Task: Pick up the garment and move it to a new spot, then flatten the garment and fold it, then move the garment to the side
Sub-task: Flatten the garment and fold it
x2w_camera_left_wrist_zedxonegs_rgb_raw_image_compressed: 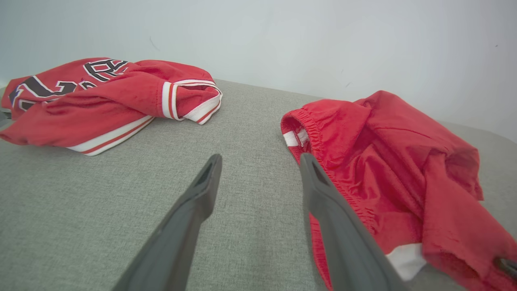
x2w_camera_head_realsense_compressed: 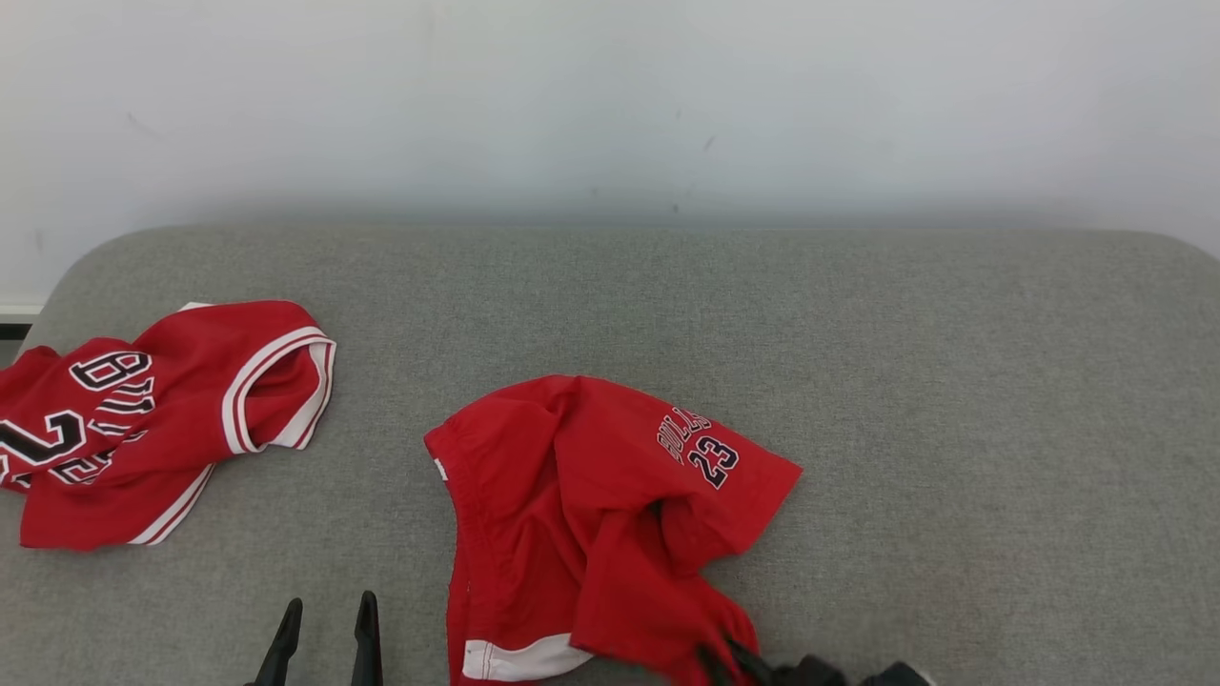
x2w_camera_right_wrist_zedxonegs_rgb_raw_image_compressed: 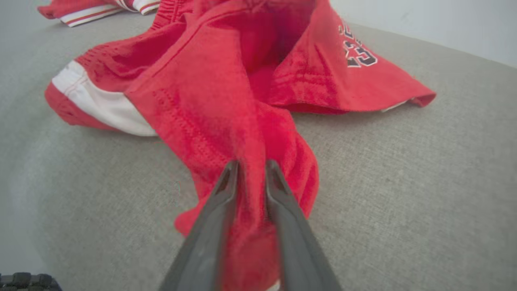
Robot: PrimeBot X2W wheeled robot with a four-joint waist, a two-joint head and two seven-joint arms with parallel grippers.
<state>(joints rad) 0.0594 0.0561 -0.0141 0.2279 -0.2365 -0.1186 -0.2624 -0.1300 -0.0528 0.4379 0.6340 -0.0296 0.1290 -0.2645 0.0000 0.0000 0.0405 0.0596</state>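
Clamping right gripper [x2w_camera_right_wrist_zedxonegs_rgb_raw_image_compressed: 251,169] on a fold at the near corner of crumpled red shorts [x2w_camera_head_realsense_compressed: 591,495], lying on grey bench [x2w_camera_head_realsense_compressed: 858,333]. Holding left gripper [x2w_camera_left_wrist_zedxonegs_rgb_raw_image_compressed: 260,161] wide apart and empty, just left of shorts. Showing red jersey [x2w_camera_head_realsense_compressed: 143,419] bunched well left of shorts.
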